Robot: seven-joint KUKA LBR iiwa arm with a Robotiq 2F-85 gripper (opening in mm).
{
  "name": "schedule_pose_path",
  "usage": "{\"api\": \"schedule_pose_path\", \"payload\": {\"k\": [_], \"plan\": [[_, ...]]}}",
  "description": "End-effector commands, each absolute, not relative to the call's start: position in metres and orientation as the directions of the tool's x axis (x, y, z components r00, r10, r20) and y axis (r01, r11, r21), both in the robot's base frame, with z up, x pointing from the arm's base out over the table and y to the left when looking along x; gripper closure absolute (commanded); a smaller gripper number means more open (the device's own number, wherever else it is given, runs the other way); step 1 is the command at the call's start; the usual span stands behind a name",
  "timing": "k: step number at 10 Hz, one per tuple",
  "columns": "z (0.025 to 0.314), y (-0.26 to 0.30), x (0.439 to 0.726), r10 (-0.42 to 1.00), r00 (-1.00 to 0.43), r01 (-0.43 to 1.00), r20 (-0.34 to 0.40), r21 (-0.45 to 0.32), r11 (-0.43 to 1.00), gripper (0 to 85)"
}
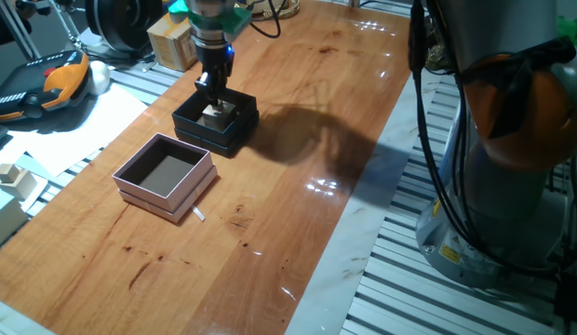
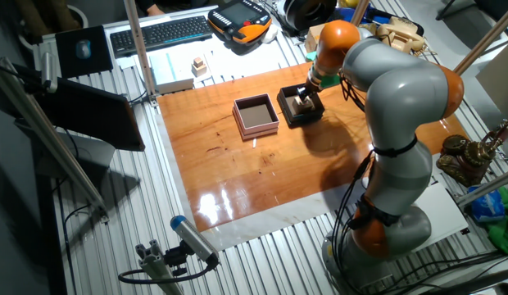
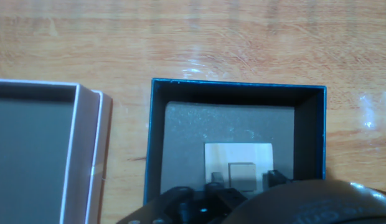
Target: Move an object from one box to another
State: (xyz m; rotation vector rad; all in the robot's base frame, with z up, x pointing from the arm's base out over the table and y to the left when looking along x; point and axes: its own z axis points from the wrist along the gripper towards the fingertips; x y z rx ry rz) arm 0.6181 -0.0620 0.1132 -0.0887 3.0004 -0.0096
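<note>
Cube (image 1: pixel 213 112) sits in the black box (image 1: pixel 234 126) on the bench (image 1: pixel 298 186), the pincer (image 1: pixel 211 91) lowered over it; the jaws have not closed on it. Pink box (image 1: pixel 166 175) lies just beside. From the other side, the arm (image 2: pixel 393 90) bends over the black box (image 2: pixel 288 109). Hand view: cube (image 3: pixel 241 173) on the pale floor, fingertips (image 3: pixel 275 178) flanking it.

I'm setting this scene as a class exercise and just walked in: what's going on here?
A robot arm has its end effector lowered into the square black box on the wooden table, just above the small pale wooden cube inside. The fingers have not closed on the cube. The square pale pink box with the dark inside sits beside the black box, with nothing in it.
</note>
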Motion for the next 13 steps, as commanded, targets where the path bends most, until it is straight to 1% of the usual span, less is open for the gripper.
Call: {"api": "schedule_pose_path", "payload": {"k": [1, 6, 7, 13], "plan": [[0.112, -0.062, 0.618, -0.059, -0.988, -0.058, -0.139, -0.011, 0.998, 34.0], [0.104, -0.061, 0.617, -0.060, -0.988, -0.060, -0.139, -0.007, 0.998, 34.0], [0.103, -0.061, 0.617, -0.060, -0.989, -0.060, -0.138, -0.006, 0.998, 51.0], [0.101, -0.062, 0.618, -0.073, -0.989, -0.072, -0.132, -0.009, 0.997, 51.0]]}}
